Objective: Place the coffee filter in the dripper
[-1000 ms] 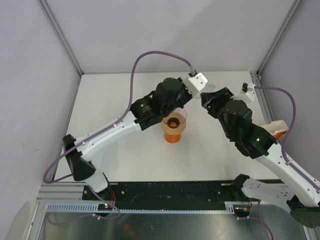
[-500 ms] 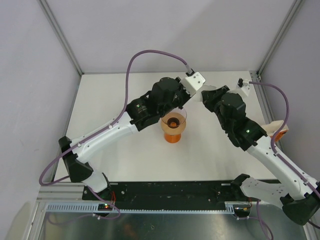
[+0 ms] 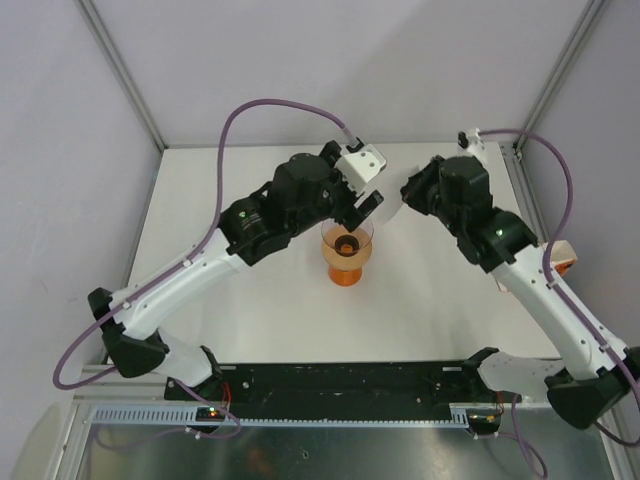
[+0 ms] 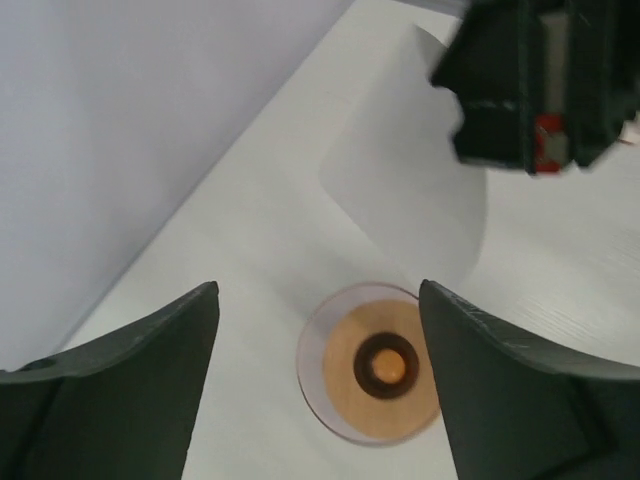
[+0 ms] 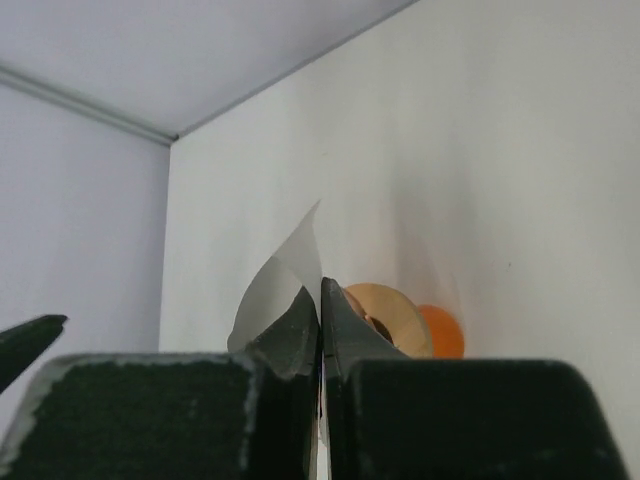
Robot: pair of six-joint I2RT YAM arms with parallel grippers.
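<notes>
The coffee filter [image 5: 283,268], a thin white paper wedge, hangs above the table with my right gripper [image 5: 321,292] shut on its right edge. In the left wrist view the coffee filter [image 4: 410,185] shows as a pale sheet under the dark right gripper [image 4: 540,90]. The dripper [image 3: 347,250], translucent orange, stands upright mid-table. My left gripper [image 4: 318,290] is open directly above the dripper [image 4: 375,365], with nothing between its fingers. In the top view the left gripper [image 3: 358,207] sits just left of the right gripper [image 3: 403,195].
The white table [image 3: 240,300] is fenced by grey walls and metal posts. A white-and-orange packet [image 3: 562,257] lies at the right edge behind the right arm. The purple cables [image 3: 270,108] loop over both arms.
My left gripper has opened, let go of the filter and drawn back to the left. My right gripper has shut on the filter and now holds it alone.
</notes>
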